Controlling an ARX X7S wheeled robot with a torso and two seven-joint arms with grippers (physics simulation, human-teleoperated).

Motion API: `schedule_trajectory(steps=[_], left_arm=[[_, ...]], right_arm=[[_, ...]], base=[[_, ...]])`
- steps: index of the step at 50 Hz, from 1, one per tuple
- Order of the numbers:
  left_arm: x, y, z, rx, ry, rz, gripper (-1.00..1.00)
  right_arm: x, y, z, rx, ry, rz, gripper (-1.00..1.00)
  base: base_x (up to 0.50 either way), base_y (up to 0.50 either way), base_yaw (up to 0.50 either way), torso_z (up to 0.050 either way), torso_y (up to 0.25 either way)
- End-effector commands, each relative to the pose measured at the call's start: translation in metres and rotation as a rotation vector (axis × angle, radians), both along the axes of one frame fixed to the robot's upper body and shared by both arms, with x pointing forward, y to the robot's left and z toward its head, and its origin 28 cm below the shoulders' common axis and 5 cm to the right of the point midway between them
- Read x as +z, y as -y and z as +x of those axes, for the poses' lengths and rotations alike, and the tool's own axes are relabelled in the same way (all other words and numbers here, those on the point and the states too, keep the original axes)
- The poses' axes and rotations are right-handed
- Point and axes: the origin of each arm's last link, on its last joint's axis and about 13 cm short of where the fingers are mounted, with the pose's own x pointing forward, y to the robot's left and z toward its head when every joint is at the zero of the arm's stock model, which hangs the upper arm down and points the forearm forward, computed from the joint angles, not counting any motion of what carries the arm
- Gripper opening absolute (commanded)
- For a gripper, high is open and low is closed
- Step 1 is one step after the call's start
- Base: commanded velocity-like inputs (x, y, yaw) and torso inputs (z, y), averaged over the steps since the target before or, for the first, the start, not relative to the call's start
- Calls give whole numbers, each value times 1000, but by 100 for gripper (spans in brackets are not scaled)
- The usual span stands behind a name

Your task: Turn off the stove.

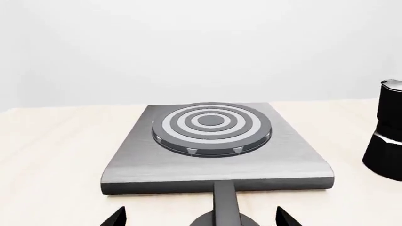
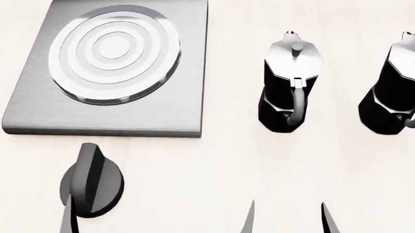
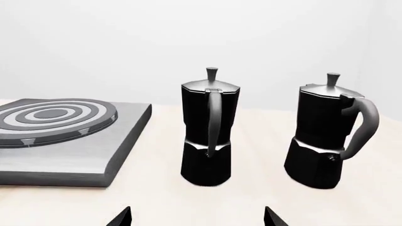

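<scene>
The stove [image 2: 110,73] is a flat grey slab with a round ringed burner at the head view's upper left; it also shows in the left wrist view [image 1: 213,146] and the right wrist view [image 3: 56,136]. The black round knob [image 2: 94,187] with a raised ridge lies on the table just in front of the stove. My left gripper [image 1: 201,219] is open, its fingertips [image 1: 116,219] still short of the knob [image 1: 225,205]. My right gripper [image 2: 288,223] is open and empty, in front of the moka pots.
Two black-and-silver moka pots [image 2: 288,97] [image 2: 389,92] stand upright to the right of the stove, handles towards me; both show in the right wrist view [image 3: 207,136] [image 3: 323,141]. One edges into the left wrist view [image 1: 386,136]. Everything rests on a pale wooden table [image 2: 194,184].
</scene>
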Motion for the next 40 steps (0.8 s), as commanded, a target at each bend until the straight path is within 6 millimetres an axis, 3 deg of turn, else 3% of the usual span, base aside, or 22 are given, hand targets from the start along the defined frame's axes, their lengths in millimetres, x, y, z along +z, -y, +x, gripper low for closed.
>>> schedule_trajectory(steps=[1,21,40], left_arm=[[14,3,-5,-38,52,-25,100],[44,21,-4,-143,135,-34,100],[40,25,19,-132,130,-15,100]], right_arm=[[0,1,2,-5,5,-11,100],[0,2,1,-6,4,-7,100],[0,2,2,-6,2,-12,100]], base=[[0,0,0,0,0],[0,0,0,0,0],[0,0,0,0,0]])
